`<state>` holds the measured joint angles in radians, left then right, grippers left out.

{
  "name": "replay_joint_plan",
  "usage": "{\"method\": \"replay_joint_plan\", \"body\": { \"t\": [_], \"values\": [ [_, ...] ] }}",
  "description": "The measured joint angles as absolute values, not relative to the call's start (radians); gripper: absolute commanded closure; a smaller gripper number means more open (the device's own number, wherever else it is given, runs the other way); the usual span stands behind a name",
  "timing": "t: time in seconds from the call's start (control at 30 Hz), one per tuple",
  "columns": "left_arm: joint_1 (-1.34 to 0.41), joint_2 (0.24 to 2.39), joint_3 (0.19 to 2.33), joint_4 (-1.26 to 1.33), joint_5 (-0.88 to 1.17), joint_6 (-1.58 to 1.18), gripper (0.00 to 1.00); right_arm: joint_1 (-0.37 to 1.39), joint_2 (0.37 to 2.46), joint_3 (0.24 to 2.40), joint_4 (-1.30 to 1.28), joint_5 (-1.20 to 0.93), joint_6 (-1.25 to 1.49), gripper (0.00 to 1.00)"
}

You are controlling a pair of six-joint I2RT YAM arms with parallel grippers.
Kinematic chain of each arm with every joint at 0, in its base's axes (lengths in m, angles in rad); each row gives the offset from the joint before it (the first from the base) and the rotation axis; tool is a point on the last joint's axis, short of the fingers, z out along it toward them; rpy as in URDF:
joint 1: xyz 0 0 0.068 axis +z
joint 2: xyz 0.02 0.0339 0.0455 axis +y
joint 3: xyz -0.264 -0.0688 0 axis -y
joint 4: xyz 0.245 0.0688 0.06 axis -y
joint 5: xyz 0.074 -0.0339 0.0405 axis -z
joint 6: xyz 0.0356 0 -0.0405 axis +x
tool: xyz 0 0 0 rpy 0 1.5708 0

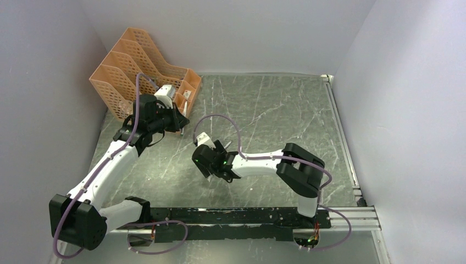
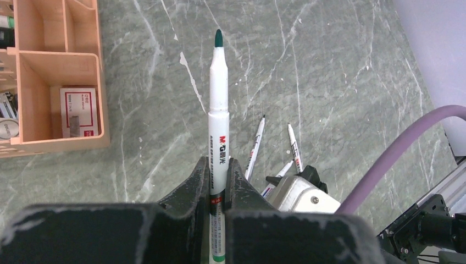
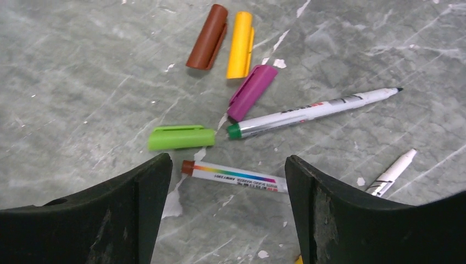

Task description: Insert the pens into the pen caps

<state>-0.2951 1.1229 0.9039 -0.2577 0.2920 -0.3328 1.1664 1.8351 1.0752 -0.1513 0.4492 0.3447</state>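
While the left pincer [image 2: 218, 181] is clamped on the lower barrel of a green-tipped pen [image 2: 218, 104], whose long axis runs straight out ahead of the fingers with the bare tip farthest from them, the caps all lie under the other arm. The right pincer [image 3: 228, 162] hangs spread wide, holding nothing, above the desk [image 3: 77, 82]. The green cap [image 3: 181, 137] lies flat just ahead of it, off toward one fingertip rather than centred in the gap. That cap's long axis runs from finger to finger, along the closing line and not across it, so I judge the right pincer would have to shift sideways and turn its wrist before it could close on the cap's sides. The right arm is plainly the nearer one. Farther ahead lie a purple cap [image 3: 251, 91], a yellow cap [image 3: 240, 44] and a brown cap [image 3: 207, 37]. A pen with a green end [image 3: 313, 110] lies beside the purple cap, and a pen with a brown end [image 3: 236, 176] lies across the gap between the fingers. Which end of the green cap is open I cannot tell.
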Motion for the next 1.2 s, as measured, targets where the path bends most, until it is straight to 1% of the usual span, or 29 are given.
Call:
{"method": "replay_joint_plan", "body": {
  "t": [0.23, 0.77, 1.2],
  "values": [
    [-0.295, 1.101, 0.904, -0.281, 0.292, -0.333, 0.93, 1.166, 1.88, 1.106, -0.167, 0.513, 0.355, 0.23],
    [-0.292, 1.101, 0.901, -0.281, 0.292, -0.333, 0.93, 1.165, 1.929, 1.165, -0.156, 0.513, 0.34, 0.23],
    [-0.291, 1.102, 0.888, -0.282, 0.292, -0.332, 0.93, 1.122, 1.944, 1.172, -0.116, 0.504, 0.307, 0.24]
  ]
}}
